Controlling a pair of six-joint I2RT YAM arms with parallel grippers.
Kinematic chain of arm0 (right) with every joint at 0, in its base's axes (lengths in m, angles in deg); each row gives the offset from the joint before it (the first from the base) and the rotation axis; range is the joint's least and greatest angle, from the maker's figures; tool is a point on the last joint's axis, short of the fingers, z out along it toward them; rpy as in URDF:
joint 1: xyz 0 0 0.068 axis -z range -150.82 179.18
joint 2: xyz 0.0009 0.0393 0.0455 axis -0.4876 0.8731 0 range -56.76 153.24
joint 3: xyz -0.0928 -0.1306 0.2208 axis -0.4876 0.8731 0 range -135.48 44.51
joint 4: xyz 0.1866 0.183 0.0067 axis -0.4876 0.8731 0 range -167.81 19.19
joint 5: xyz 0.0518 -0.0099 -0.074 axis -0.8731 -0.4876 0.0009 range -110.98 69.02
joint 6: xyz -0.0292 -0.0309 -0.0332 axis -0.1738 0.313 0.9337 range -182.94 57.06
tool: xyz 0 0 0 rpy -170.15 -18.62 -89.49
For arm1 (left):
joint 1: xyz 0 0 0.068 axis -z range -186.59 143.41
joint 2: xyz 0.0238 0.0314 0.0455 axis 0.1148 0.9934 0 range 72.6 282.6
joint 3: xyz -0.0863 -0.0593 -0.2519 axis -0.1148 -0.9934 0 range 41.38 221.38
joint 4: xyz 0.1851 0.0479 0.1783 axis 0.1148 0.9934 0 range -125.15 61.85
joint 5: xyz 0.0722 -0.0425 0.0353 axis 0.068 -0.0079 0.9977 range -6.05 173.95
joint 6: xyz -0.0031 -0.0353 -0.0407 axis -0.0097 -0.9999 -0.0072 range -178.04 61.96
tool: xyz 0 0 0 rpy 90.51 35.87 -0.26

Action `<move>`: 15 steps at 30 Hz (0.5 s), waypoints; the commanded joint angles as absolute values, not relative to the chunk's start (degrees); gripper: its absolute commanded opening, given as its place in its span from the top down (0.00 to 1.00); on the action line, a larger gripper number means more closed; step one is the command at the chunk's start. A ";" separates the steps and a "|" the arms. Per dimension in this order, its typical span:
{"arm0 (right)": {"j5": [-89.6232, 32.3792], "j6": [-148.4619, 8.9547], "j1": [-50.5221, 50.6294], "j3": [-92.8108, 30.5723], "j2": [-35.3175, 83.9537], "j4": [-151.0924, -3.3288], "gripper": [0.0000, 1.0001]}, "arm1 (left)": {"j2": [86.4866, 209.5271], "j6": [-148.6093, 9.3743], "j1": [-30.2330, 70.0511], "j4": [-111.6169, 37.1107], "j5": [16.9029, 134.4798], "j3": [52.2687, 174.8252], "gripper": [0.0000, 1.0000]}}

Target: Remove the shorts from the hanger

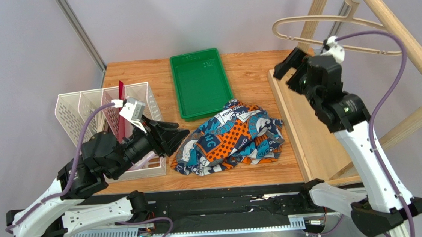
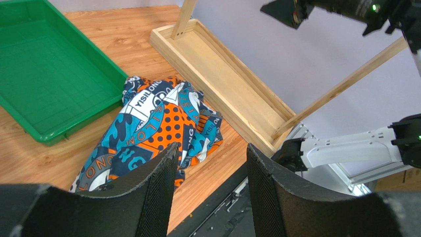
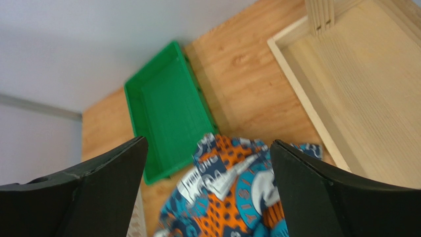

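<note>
The shorts (image 1: 229, 137), patterned in orange, teal, navy and white, lie crumpled on the wooden table, off the hanger. The thin light-wood hanger (image 1: 274, 28) hangs bare from the rack beam at the upper right. My left gripper (image 1: 172, 138) is open just left of the cloth, with nothing between its fingers; its wrist view shows the shorts (image 2: 158, 123) beyond the gripper (image 2: 210, 163). My right gripper (image 1: 288, 67) is open and empty, raised near the hanger's left end. Its wrist view looks down past the gripper (image 3: 208, 142) at the shorts (image 3: 232, 192) far below.
A green tray (image 1: 200, 82) sits behind the shorts. A white mesh organizer (image 1: 82, 109) holding a red item stands at the left, beside my left arm. The rack's wooden base tray (image 1: 304, 128) and slanted beams (image 1: 398, 30) fill the right side.
</note>
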State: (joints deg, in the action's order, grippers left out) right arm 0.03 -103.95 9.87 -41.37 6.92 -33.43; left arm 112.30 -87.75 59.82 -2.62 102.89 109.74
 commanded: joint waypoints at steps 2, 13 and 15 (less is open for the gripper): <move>-6.20 -90.02 -0.66 -28.57 -2.51 -32.97 0.00 | 113.29 -87.83 60.12 -2.19 102.50 108.70 0.41; -19.31 -112.20 -12.48 -3.67 -4.64 -43.96 0.00 | 114.35 -88.80 60.21 -2.19 101.36 107.39 0.40; -19.05 -116.97 -12.57 -0.33 -5.78 -47.30 0.00 | 114.26 -89.32 60.12 -2.10 100.48 106.86 0.40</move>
